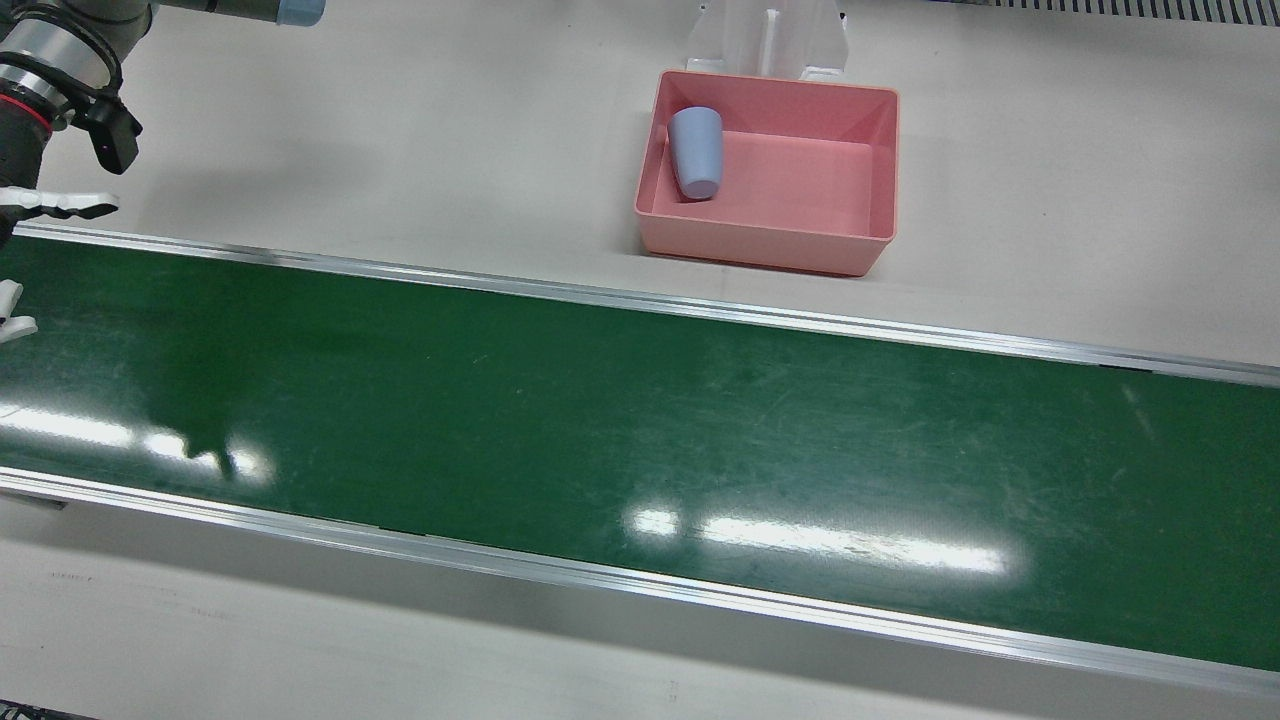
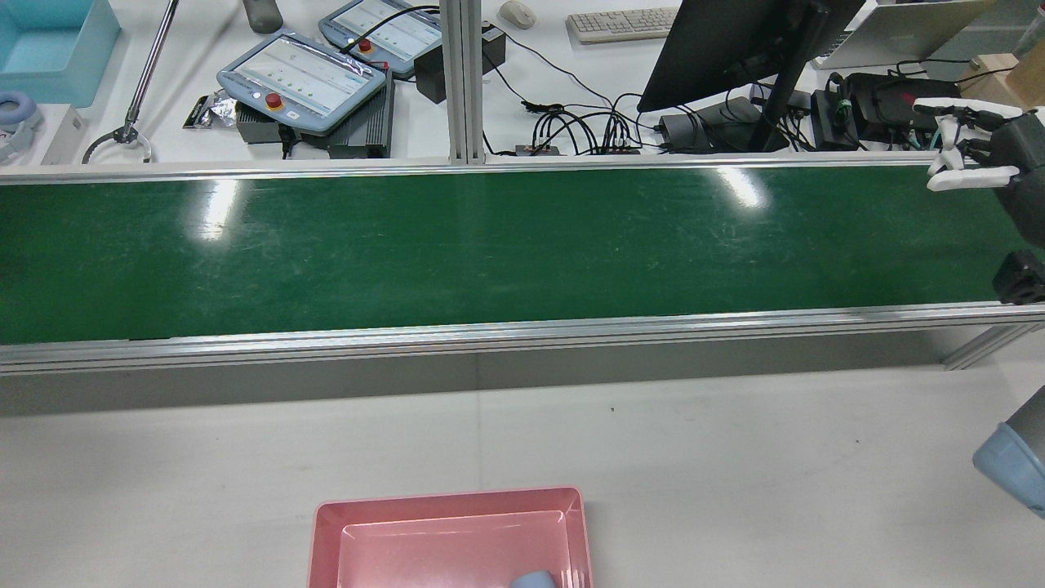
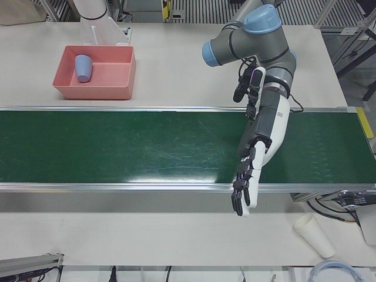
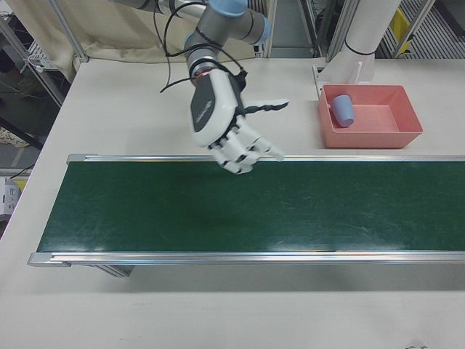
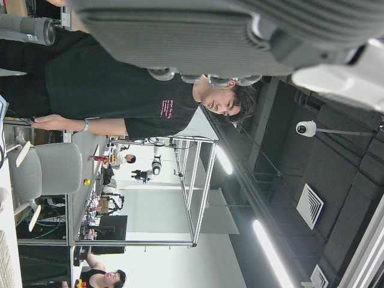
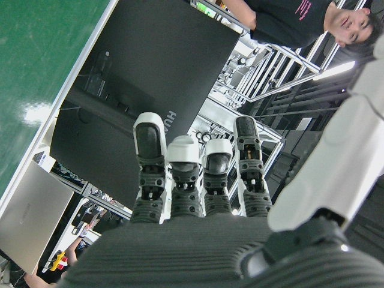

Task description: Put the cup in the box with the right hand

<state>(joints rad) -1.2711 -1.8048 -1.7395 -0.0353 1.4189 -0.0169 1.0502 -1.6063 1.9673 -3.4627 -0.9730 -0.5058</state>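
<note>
The blue cup [image 1: 695, 152] lies on its side inside the pink box [image 1: 870, 250], against the box's left wall in the front view; it also shows in the right-front view as cup [image 4: 343, 110] in box [image 4: 404, 138]. My right hand [image 4: 236, 138] hovers open over the belt's far rail, well away from the box, with its fingers spread and nothing in it. It shows at the frame edge as right hand [image 2: 971, 159] in the rear view. My left hand [image 3: 248, 176] hangs open over the belt's near edge, fingers pointing forward, empty.
The green conveyor belt [image 1: 640, 440] runs across the table between aluminium rails. Stacked paper cups [image 3: 314, 235] lie on the table past the belt near my left arm. Monitor [image 2: 735, 41], pendants and cables crowd the desk beyond. A person [image 5: 138, 96] stands there.
</note>
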